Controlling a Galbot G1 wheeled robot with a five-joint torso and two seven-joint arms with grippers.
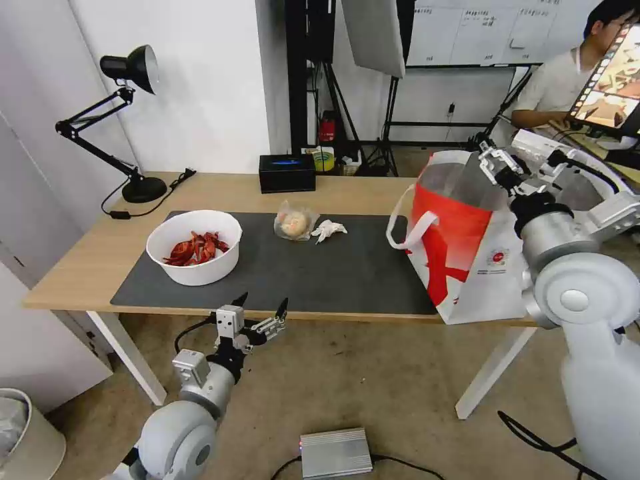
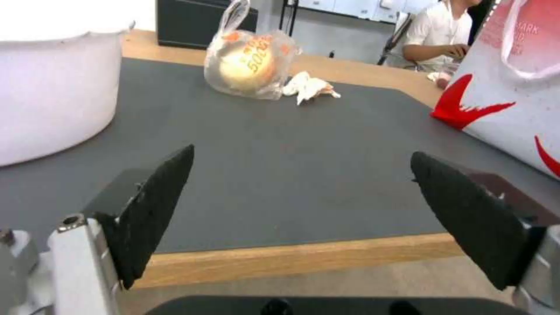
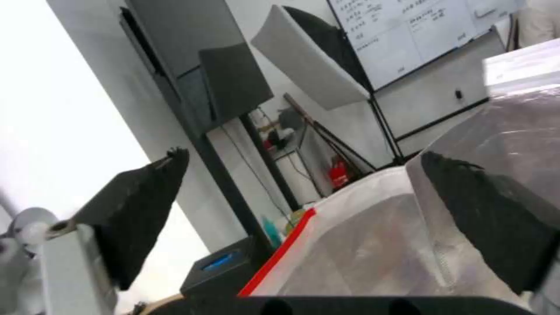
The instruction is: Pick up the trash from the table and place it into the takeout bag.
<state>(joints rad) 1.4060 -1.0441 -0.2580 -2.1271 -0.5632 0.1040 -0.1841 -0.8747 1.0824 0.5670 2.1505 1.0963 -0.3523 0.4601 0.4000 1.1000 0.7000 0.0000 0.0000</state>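
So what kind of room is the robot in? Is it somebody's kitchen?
Probably not a kitchen. It looks like an office or lab used as a filming studio: a whiteboard hangs on the back wall, a softbox light stands on a tripod, and the wooden table carries a desk lamp.

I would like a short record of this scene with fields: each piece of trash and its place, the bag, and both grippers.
bowl: on the mat, robot's left part, red shells inside
bun: bagged, mat's far edge
tissue: beside the bun, toward the bag
bag: upright at the table's right end, mouth open
left gripper: jaws open, empty, at the table's near edge
right gripper: jaws open, empty, above the bag mouth
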